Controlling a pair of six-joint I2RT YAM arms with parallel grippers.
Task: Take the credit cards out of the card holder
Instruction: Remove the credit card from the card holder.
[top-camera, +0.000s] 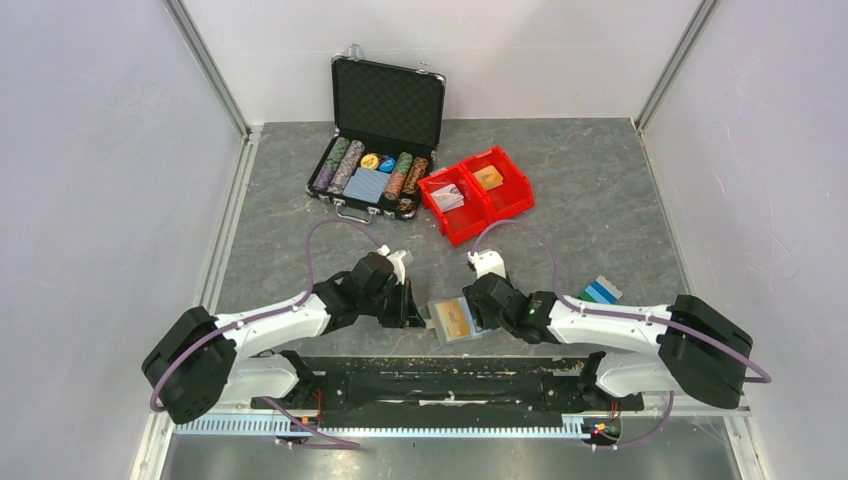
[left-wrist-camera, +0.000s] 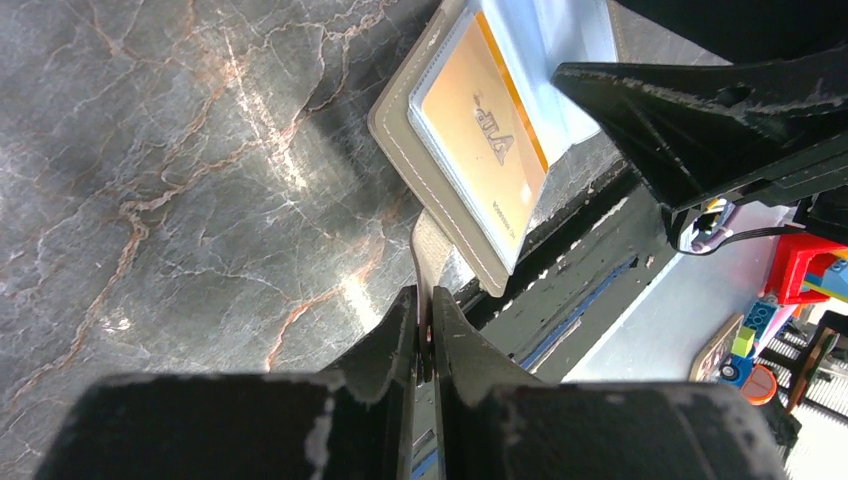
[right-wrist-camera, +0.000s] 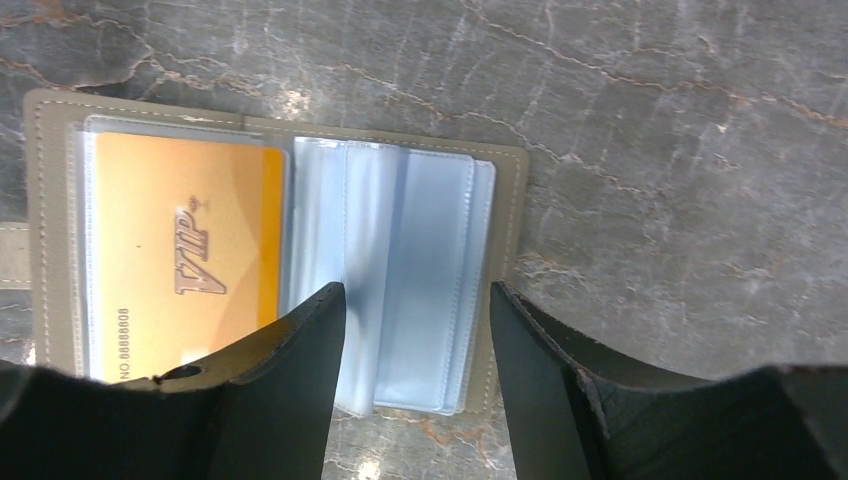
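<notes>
Two fingers of the left gripper (left-wrist-camera: 425, 310) are pinching the card holder (top-camera: 455, 322) by its strap (left-wrist-camera: 430, 245). The right gripper (right-wrist-camera: 415, 300) is hovering, spread, over the clear sleeves (right-wrist-camera: 420, 230). The card holder is lying open, long axis running gripper to gripper, orange card (right-wrist-camera: 170, 250) facing up, beside the table's (top-camera: 600, 200) near edge.

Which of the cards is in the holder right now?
The orange-yellow VIP card, inside the card holder in a clear sleeve; the blue and teal cards lie out on the table.
</notes>
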